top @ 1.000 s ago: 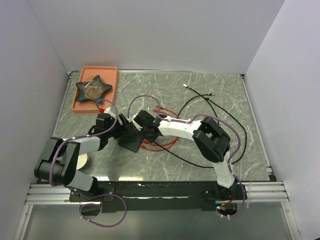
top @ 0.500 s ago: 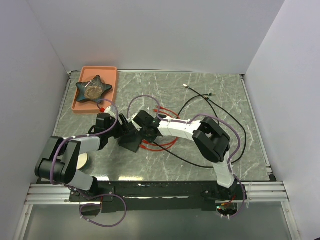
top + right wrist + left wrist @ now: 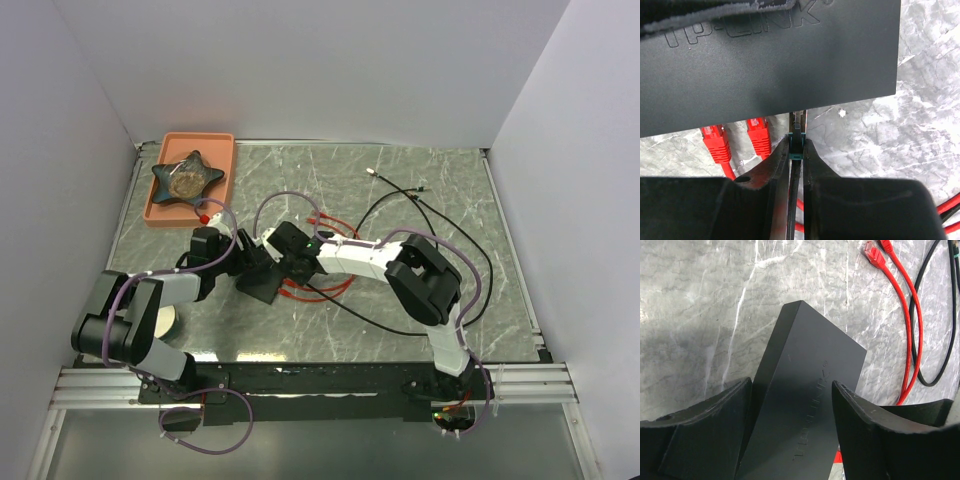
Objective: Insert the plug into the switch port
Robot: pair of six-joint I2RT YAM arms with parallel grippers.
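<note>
Barely anything has moved: our left claw (image 3: 791, 390) is still closing on the switch (image 3: 812, 360), and our right claw (image 3: 796, 146) pinches the plug (image 3: 798, 119) at its port edge. We judge insertion unfinished.

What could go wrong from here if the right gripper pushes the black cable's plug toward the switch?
1. The plug, pinched in the right gripper, sits at the edge of the switch, but no socket shows in the wrist view; it might butt against the casing rather than enter.
2. The left gripper is still closing on the switch, so a hard push might make it slip or swivel.
3. Two red plugs lie right beside the path and might snag.
</note>
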